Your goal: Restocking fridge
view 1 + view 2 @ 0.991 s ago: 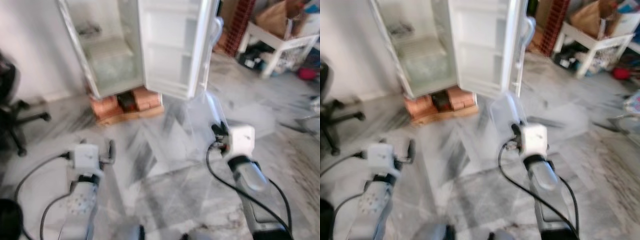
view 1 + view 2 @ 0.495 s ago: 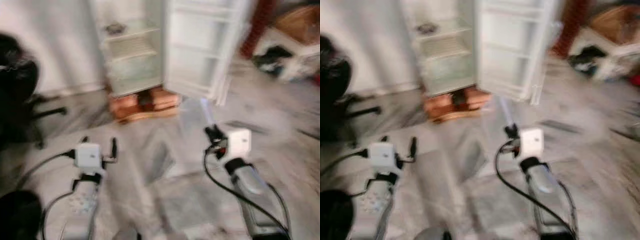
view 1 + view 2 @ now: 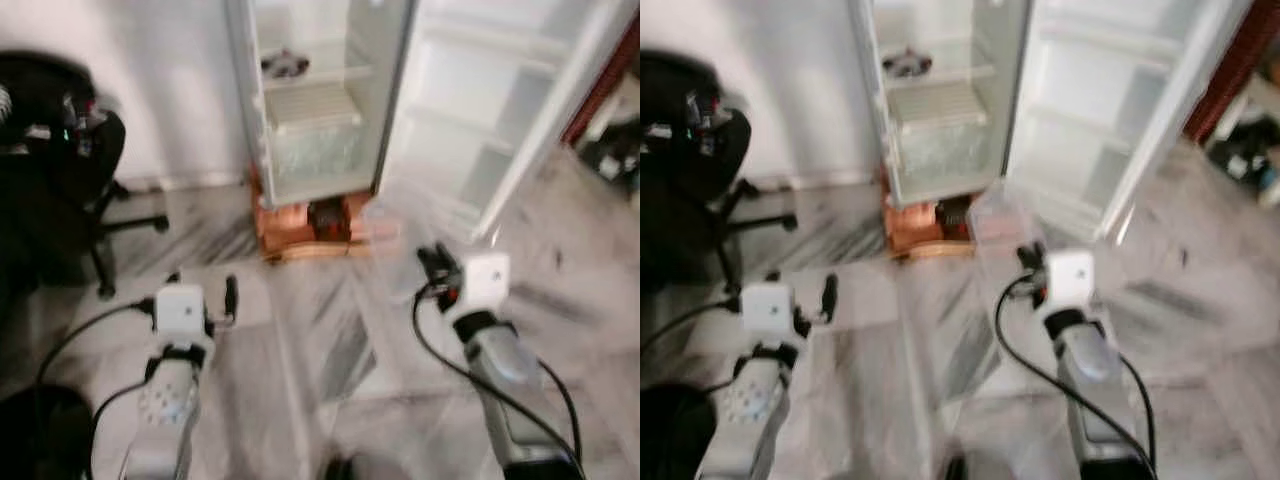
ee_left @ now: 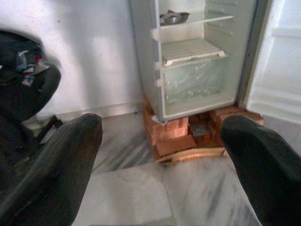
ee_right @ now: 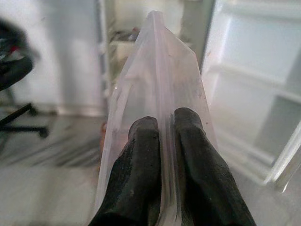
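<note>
Closest to the camera, both silver arms reach out over the grey-veined marble floor (image 3: 300, 400). On the right, the right gripper (image 5: 162, 125) has its two black fingers (image 5: 143, 155) pressed together on the edge of a clear, see-through plastic container (image 5: 160, 80), so it's pinching that container and holding it up off the floor, pointed toward the fridge. Can't really tell whether there's anything in the container, it's pretty much transparent and blurry in the head views. The left gripper (image 4: 162, 141) has its fingers (image 4: 61, 155) spread wide apart with nothing between them, hovering above the floor.

Off to the robot's left there's a black office chair (image 3: 60, 150) with some stuff piled on it, near the white wall.

Further ahead is the white fridge (image 3: 310, 110), propped up on a stack of red bricks over a wooden board (image 4: 183, 136). Its door (image 3: 490, 110) is swung open to the right, door racks visible. Inside there's a ribbed white shelf above a clear drawer (image 4: 195, 80), and a dark metal-looking bowl (image 4: 173, 17) on the shelf above that.
</note>
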Controlling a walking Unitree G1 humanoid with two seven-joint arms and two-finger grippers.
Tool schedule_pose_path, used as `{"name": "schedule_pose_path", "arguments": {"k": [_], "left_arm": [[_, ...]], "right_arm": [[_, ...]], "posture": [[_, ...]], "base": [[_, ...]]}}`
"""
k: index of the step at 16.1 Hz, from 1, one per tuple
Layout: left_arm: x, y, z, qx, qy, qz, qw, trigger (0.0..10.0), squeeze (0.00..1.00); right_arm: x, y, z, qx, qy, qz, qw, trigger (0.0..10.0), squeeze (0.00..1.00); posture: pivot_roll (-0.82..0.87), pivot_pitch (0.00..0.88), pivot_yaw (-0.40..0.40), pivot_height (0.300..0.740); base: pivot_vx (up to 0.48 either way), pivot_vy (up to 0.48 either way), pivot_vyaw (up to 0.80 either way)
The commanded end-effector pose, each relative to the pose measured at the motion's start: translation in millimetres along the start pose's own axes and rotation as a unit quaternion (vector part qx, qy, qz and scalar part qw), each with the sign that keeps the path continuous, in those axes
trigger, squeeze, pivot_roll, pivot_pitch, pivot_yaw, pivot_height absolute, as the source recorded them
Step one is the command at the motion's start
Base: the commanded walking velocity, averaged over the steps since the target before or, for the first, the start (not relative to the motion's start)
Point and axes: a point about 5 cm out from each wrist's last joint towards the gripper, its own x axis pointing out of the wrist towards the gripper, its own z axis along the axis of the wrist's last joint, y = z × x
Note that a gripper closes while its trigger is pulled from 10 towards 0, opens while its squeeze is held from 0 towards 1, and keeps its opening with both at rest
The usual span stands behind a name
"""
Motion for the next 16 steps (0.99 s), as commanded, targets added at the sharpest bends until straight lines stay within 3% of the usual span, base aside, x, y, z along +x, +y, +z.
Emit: {"name": "schedule_pose_path", "arguments": {"k": [1,16], "left_arm": [[0.0,7.1,-0.4,0.009,0.005,0.008,1.0,10.0,0.0],[1.0,15.4,-0.6,0.013,0.01,0.026,1.0,10.0,0.0]], "right_arm": [[3.1,4.9,5.2,0.004,-0.014,0.006,1.0,10.0,0.0],[8.3,2.7,3.7,-0.009,-0.008,0.012,1.0,10.0,0.0]], "posture": [[0.11,0.088,-0.029,0.74],[0.12,0.105,-0.028,0.74]], "base": [[0.48,0.0,0.0],[0.478,0.0,0.0]]}}
